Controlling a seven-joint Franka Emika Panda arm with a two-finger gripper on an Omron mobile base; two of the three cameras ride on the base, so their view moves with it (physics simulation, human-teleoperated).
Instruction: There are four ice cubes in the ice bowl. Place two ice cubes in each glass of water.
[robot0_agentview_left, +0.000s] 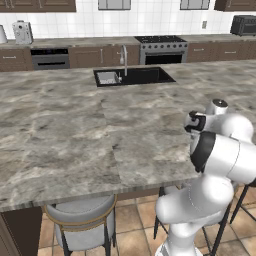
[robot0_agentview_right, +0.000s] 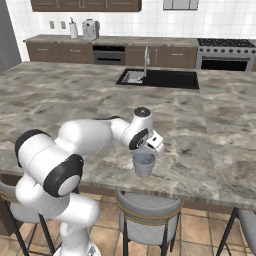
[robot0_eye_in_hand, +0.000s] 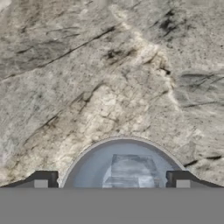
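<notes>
The gripper (robot0_eye_in_hand: 111, 181) is poised directly above a glass of water (robot0_agentview_right: 143, 164), which stands close to the near edge of the marble island counter (robot0_agentview_right: 210, 125), right of the arm's base. In the hand view the two finger tips (robot0_eye_in_hand: 43, 179) are seen set wide apart, one on each side of the tumbler's rim, and nothing is clamped between them. Inside the glass a pale, squarish ice cube (robot0_eye_in_hand: 130, 169) is seen lying in the bluish water, straight below the claw; whether a second cube lies with it cannot be told.

The relation that matters next is judged to be vertical: the glass sits squarely under the open jaws, so a straight lift is needed before any travel, otherwise the rim could be clipped by a finger. The ice bowl's direction from the claw cannot be judged from these pictures.
</notes>
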